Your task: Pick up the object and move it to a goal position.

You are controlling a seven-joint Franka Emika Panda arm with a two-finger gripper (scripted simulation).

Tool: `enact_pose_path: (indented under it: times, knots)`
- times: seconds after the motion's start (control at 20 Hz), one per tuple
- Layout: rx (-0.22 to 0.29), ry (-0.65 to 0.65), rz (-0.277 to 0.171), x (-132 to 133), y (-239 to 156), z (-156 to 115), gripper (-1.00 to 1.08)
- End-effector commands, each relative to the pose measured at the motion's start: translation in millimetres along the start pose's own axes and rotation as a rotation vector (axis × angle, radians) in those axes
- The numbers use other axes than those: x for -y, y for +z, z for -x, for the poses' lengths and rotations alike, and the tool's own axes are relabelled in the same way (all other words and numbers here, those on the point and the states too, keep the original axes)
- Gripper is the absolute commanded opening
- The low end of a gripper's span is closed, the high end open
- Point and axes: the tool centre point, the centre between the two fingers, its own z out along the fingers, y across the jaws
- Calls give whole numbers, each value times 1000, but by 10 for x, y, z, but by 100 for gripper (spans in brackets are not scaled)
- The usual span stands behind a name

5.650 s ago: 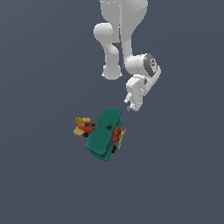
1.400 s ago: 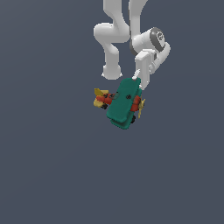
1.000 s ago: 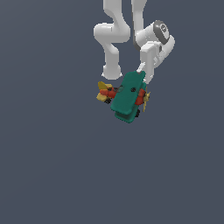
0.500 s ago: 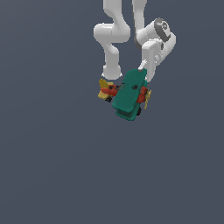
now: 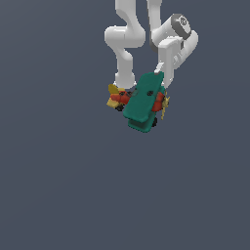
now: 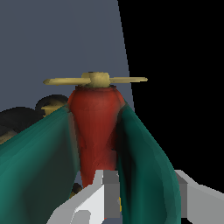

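The tool (image 6: 146, 197) is pinching one teal wing of the toy biplane (image 5: 143, 101), which is hanging tilted with its yellow propeller (image 6: 95, 80) pointing away from the wrist.

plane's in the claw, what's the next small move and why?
Probably keep carrying it steadily with the claw shut. The wrist view shows the fingers pinching one teal wing of the toy biplane, an off-centre hold, so a jerk could twist it loose. No goal marker is visible, so I can't tell the direction.
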Motion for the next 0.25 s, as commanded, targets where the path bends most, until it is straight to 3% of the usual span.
enact_pose_path:
  times: [0.0,0.2]
  knots:
    - [-2,3,4,-77,4,-20,-100]
    - [-2,3,3,-83,3,-32,-100]
